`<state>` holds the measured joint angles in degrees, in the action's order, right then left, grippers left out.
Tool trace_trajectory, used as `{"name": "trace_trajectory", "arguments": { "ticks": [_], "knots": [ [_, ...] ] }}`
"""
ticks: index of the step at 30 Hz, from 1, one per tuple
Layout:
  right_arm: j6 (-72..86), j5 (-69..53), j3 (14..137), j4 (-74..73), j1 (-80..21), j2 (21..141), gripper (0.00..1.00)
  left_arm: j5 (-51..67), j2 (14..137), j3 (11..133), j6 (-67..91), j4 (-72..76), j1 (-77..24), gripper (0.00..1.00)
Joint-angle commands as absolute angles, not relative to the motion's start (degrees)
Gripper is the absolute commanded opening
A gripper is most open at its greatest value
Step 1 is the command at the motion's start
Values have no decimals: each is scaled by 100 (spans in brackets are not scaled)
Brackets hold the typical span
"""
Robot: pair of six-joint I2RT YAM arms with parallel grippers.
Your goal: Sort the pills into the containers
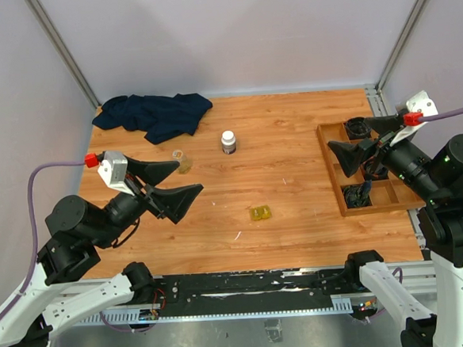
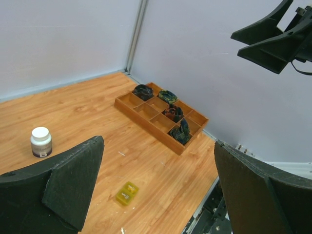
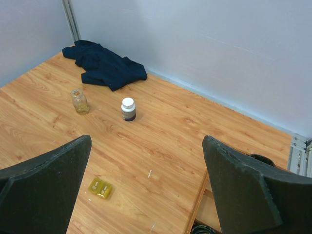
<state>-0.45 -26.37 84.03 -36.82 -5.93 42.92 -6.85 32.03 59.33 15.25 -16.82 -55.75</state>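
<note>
The sorting looks barely begun: left gripper (image 1: 189,176) and right gripper (image 1: 344,132) both hover spread wide and empty, the small flat translucent yellow case (image 1: 260,213) lies mid-way across the wooden table (image 1: 295,177), the small clear amber cylindrical vial (image 1: 182,159) stands back-left, so next an arm likely must descend onto one container

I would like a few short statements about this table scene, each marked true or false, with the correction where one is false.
1. The yellow case lies flat on the table. True.
2. The white-capped bottle lies on its side. False: it stands upright.
3. The left end effector holds the vial. False: it is open and empty; the vial stands on the table.
4. A dark blue cloth lies near the far left corner. True.
5. Every tray compartment is filled. False: several are empty.
</note>
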Motion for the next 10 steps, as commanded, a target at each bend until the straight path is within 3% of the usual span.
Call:
{"name": "trace_trajectory", "arguments": {
  "ticks": [1, 10],
  "knots": [
    [-114, -2549, 8433, -3685, -500, 4212, 98, -650, 3136, 5924, 1424, -1608, -5607, 99],
    [-119, -2433, 8417, -3694, -492, 4210, 98, -654, 3138, 5894, 1411, -1608, -5603, 99]
  ]
}}
